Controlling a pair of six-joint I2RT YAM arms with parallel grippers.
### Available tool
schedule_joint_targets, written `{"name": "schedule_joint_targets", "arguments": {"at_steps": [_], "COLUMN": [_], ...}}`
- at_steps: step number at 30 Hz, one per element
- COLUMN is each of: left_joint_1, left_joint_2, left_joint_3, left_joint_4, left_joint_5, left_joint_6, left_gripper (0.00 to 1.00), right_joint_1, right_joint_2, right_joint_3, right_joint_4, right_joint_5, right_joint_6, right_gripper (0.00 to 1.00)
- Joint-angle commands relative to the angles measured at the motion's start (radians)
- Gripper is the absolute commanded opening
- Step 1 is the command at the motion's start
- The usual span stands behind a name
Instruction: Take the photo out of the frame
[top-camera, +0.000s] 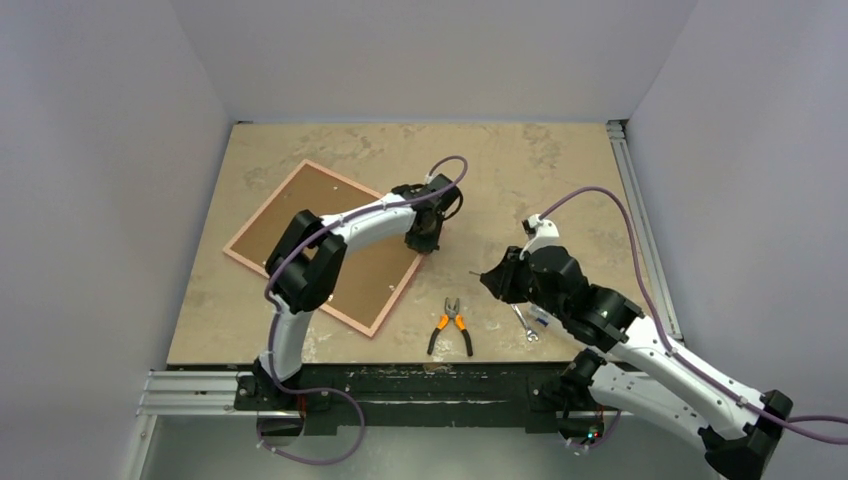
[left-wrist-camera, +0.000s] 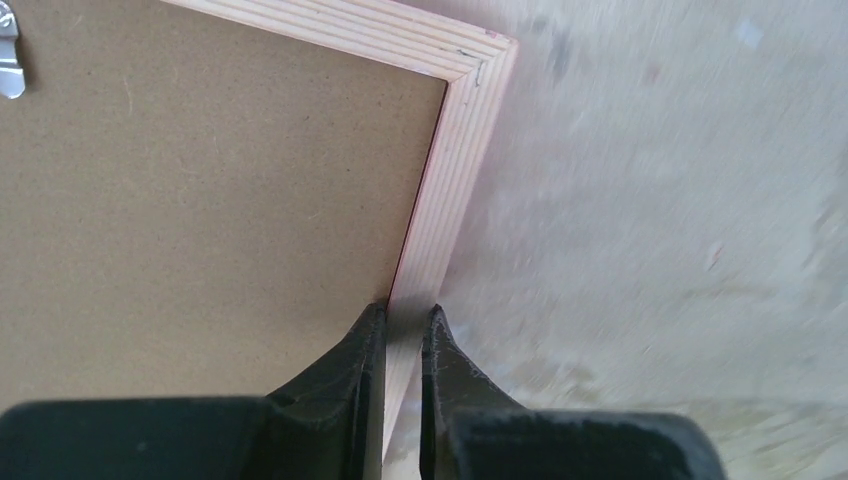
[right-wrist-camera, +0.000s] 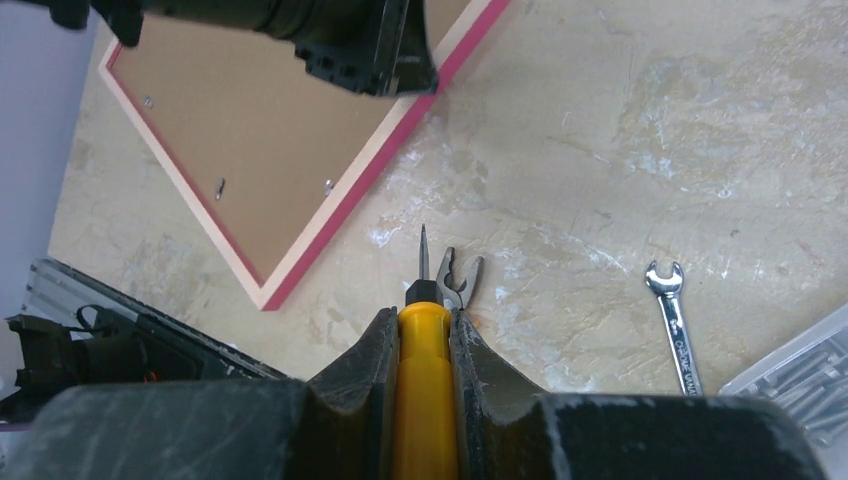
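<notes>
The frame (top-camera: 300, 230) lies face down on the table, its brown board and pale edge up. It also shows in the left wrist view (left-wrist-camera: 200, 200) and in the right wrist view (right-wrist-camera: 250, 130), where its pink-red side shows. The photo is hidden. My left gripper (top-camera: 424, 240) is at the frame's right corner, its jaws (left-wrist-camera: 404, 315) closed narrowly on the pale border, one finger on the board side and one on the outer side. My right gripper (top-camera: 490, 278) hovers over the table right of the frame, shut (right-wrist-camera: 420, 315) on a yellow-handled screwdriver (right-wrist-camera: 424, 380).
Orange-handled pliers (top-camera: 451, 325) lie near the front edge, below the screwdriver tip (right-wrist-camera: 458, 275). A small wrench (top-camera: 526, 325) lies to their right (right-wrist-camera: 675, 320), beside a clear plastic box (right-wrist-camera: 800, 375). Small metal tabs (right-wrist-camera: 220, 187) sit on the board's back.
</notes>
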Motion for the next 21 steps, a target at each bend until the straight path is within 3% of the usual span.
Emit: {"name": "schedule_joint_targets", "arguments": {"at_steps": [1, 5, 10, 11, 14, 16, 21], "left_joint_1": [0.035, 0.081, 0.117, 0.12, 0.127, 0.131, 0.166], "left_joint_2": [0.105, 0.183, 0.243, 0.231, 0.143, 0.043, -0.319], "left_joint_3": [0.18, 0.325, 0.471, 0.468, 0.401, 0.313, 0.013], "left_joint_4": [-0.015, -0.038, -0.063, -0.056, -0.032, -0.006, 0.052], "left_joint_5": [0.04, -0.009, 0.051, 0.083, 0.165, 0.204, 0.265], "left_joint_6": [-0.264, -0.359, -0.29, -0.271, -0.223, -0.2, -0.155], "left_gripper": [0.0, 0.0, 0.0, 0.04, 0.36, 0.51, 0.61], "right_joint_1": [-0.003, -0.004, -0.004, -0.004, -0.003, -0.004, 0.001], "right_joint_2": [0.022, 0.068, 0.167, 0.188, 0.253, 0.306, 0.468], "right_joint_3": [-0.01, -0.013, 0.002, 0.008, 0.038, 0.071, 0.195], "right_joint_4": [0.025, 0.036, 0.07, 0.075, 0.09, 0.09, 0.066], "right_joint_5": [0.006, -0.005, -0.047, -0.05, -0.059, -0.058, -0.071], "right_joint_6": [0.022, 0.03, 0.033, 0.03, 0.009, -0.013, -0.079], "right_gripper": [0.0, 0.0, 0.0, 0.0, 0.0, 0.0, 0.0]}}
